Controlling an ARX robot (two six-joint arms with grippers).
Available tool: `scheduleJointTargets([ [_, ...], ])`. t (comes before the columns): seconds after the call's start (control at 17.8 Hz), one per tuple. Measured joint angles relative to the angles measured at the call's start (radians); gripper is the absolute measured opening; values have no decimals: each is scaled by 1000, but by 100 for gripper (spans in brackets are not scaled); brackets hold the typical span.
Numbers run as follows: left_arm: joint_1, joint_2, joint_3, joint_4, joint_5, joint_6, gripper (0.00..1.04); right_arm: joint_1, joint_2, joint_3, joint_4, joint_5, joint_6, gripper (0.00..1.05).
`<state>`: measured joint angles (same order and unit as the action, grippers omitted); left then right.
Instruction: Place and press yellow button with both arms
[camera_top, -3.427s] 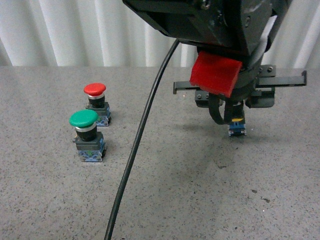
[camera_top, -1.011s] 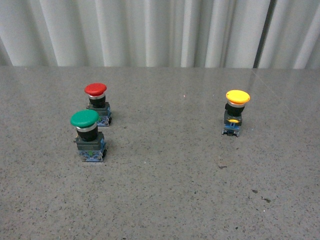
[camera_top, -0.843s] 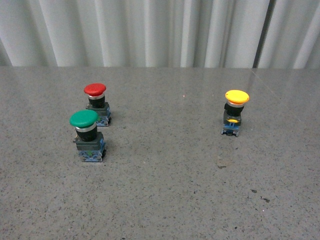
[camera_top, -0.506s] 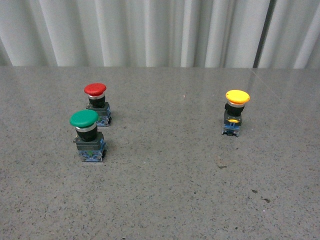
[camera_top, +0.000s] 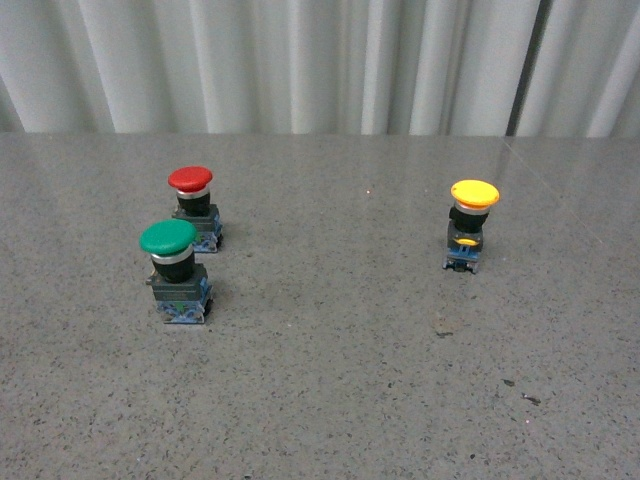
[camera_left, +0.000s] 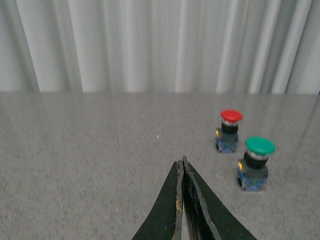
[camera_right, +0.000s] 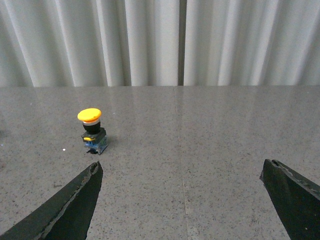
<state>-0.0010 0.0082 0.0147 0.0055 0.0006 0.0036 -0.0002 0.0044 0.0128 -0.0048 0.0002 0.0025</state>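
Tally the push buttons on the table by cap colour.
yellow button: 1
red-capped button: 1
green-capped button: 1
Total: 3

On table (camera_top: 330, 390): near button (camera_top: 176, 272) left, second button (camera_top: 192, 206) just behind; third button (camera_top: 468, 228) well apart, right.

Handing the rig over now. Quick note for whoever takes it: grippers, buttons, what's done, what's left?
Left gripper: shut, empty, clear of the buttons.
Right gripper: open wide, empty, with the yellow button ahead of it, untouched.
The yellow button stands upright on the table, apart from the green button and red button.
Done: placing, it seems.
Left: the press. Nothing touches the cap now.
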Motion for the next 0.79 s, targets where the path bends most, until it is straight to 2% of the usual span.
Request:
scheduleJointTargets([
  [0.34,0,2,0,-9,-1,0,2,0,0,0,1,0,0,98],
  [0.79,0,2,0,-10,-1,-1,84,0,0,0,1,0,0,98],
])
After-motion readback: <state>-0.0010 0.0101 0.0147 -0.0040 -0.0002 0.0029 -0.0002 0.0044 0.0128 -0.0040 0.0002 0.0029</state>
